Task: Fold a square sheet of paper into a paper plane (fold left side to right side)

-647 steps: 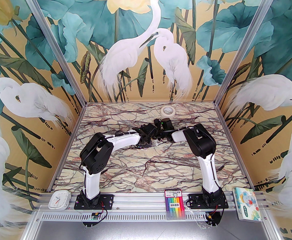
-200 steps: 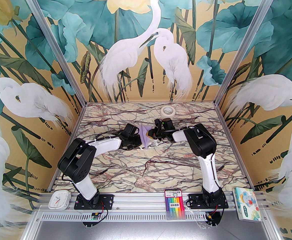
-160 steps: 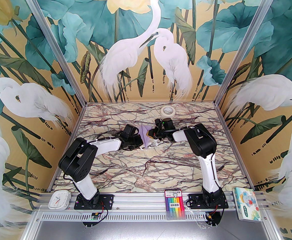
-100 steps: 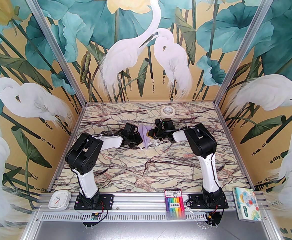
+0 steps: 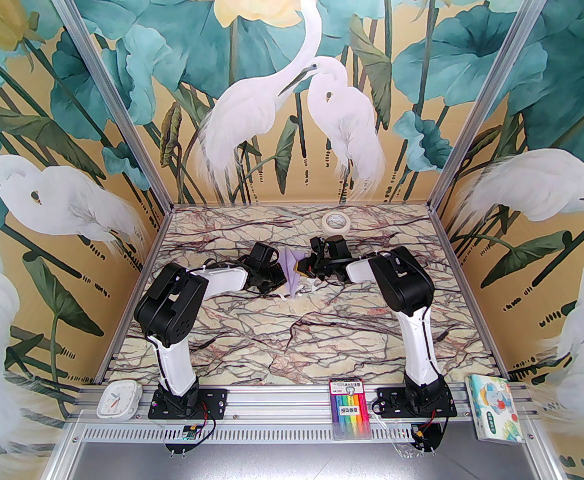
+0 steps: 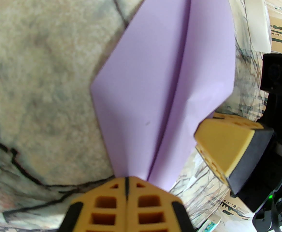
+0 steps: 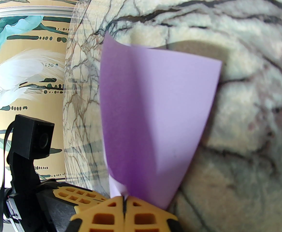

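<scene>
The square sheet of paper is folded into a pointed lavender paper plane with a centre ridge, near the middle of the marble table. My right gripper is shut on its right edge, and the paper rises curved out of the closed yellow tips. My left gripper is shut at the paper's left side. Its closed tips sit over the plane's narrow end, and I cannot tell whether they pinch it. The right gripper's fingers meet the paper's right edge.
A white tape roll lies at the back of the table, just behind the right wrist. On the front rail sit a white clock, a marker pack and a colourful tissue pack. Painted walls close three sides.
After pulling off the paper to the left, the left arm has swung its elbow right and brought its shut gripper back against the paper's left side. The right arm and paper have stayed put.
</scene>
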